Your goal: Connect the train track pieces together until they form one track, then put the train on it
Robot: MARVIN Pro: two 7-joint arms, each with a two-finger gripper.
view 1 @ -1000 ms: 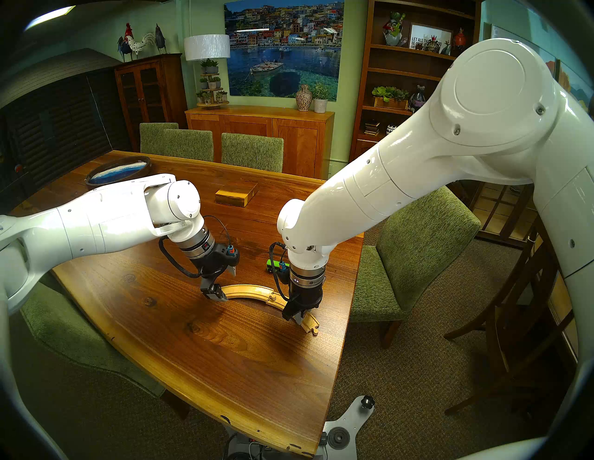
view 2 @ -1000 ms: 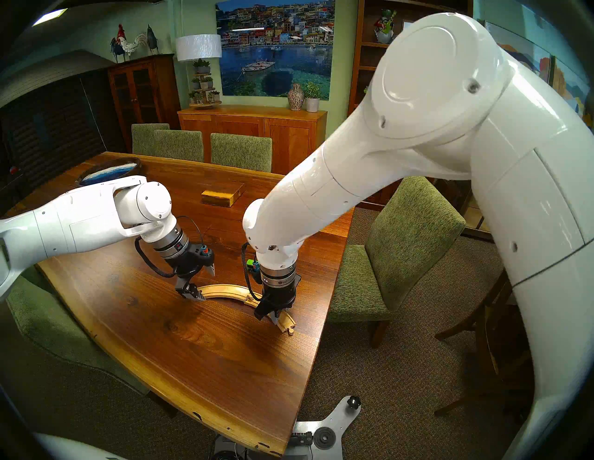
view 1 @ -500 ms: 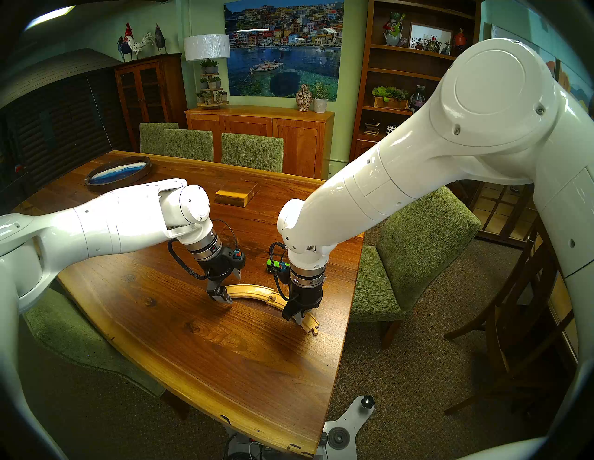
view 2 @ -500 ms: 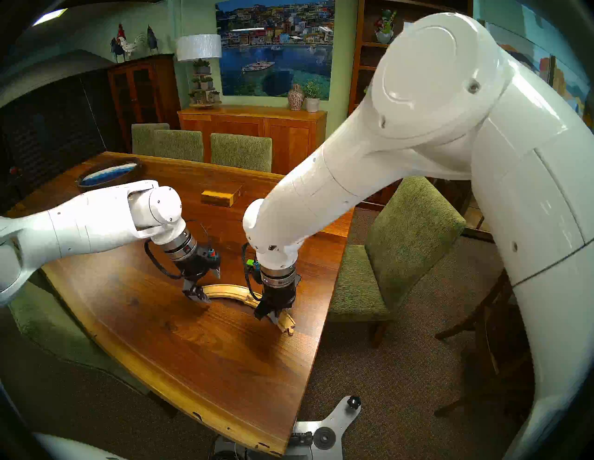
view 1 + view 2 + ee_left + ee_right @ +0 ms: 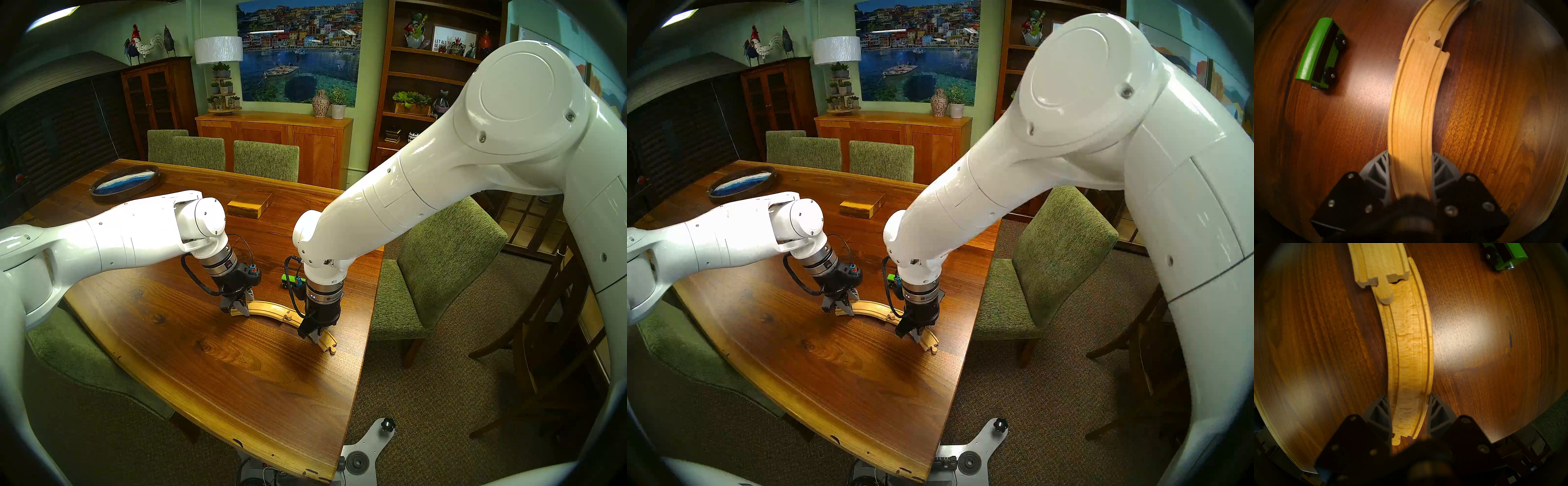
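Gripping 1 track piece each: left pincer [image 5: 1411,169] clamped on left piece [image 5: 1413,105], right pincer [image 5: 1409,412] on right piece [image 5: 1412,348]. Peg riding over the socket end, not seated. Train [image 5: 1320,54] waiting on bench [image 5: 237,373] beside, unplaced.

Two curved wooden track pieces lie on the tabletop [image 5: 237,366]: one at nine o'clock [image 5: 264,307], one at three o'clock [image 5: 326,338]. One green train [image 5: 287,280] stands at twelve o'clock from them. One wooden box [image 5: 248,205] sits farther on at twelve, one round tray [image 5: 125,183] at ten o'clock. Two pincers: left pincer [image 5: 237,307], right pincer [image 5: 310,334].
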